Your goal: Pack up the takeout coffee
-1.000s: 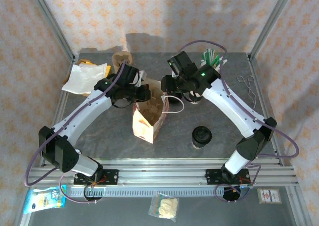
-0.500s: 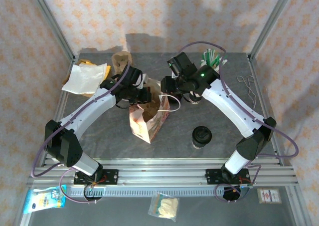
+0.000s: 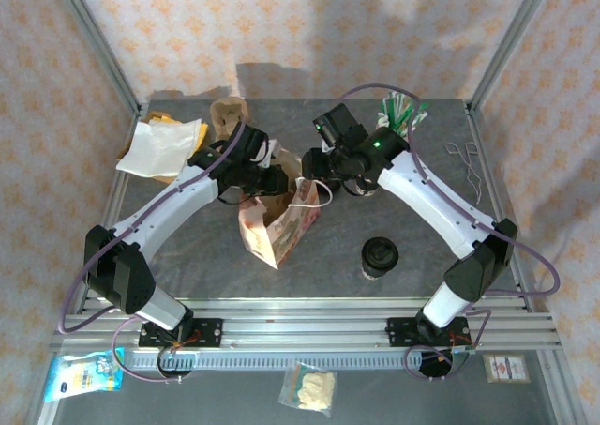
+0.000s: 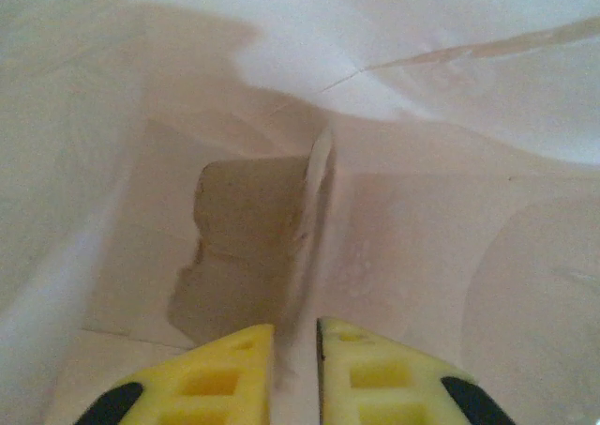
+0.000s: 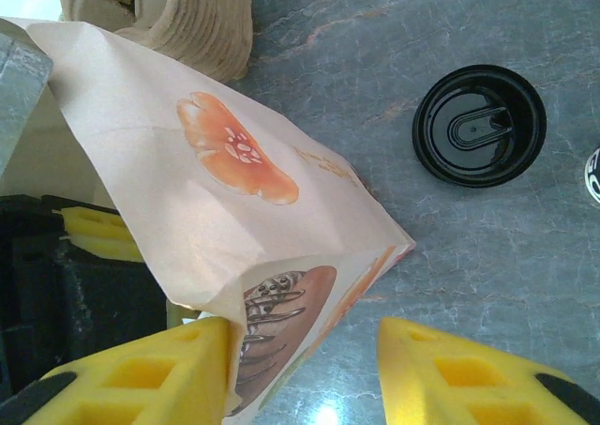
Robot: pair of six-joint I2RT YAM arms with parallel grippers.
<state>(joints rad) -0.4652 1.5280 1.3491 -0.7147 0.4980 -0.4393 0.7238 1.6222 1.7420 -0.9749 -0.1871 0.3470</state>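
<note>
Since a second earlier, paper bag (image 3: 274,226) had turned a little. Its near end had drifted left and its mouth faced up. Left arm had pushed further down at the mouth. Takeout coffee (image 3: 380,256) had not shifted.

Coffee stood upright on table (image 3: 328,265), near-right of centre, between bag and right arm's base, apart from the bag. Long axis vertical, black lid (image 5: 479,125) pointing straight up at the overhead camera. Both grippers were away from it, busy at the bag.

Left gripper (image 4: 295,336) was inside the bag's mouth, pale paper walls all round. Yellow fingers (image 4: 225,359) stood with a narrow slit between them. A paper crease ran down toward that slit; could not tell whether paper was pinched there or loose.

Right gripper (image 5: 305,341) sat at the bag's mouth edge, jaws spread. Printed corner of the bag lay in the gap against one finger, the other finger clear of it, nothing clamped. Pulp tray (image 5: 183,12) lay just beyond the bag.
</note>
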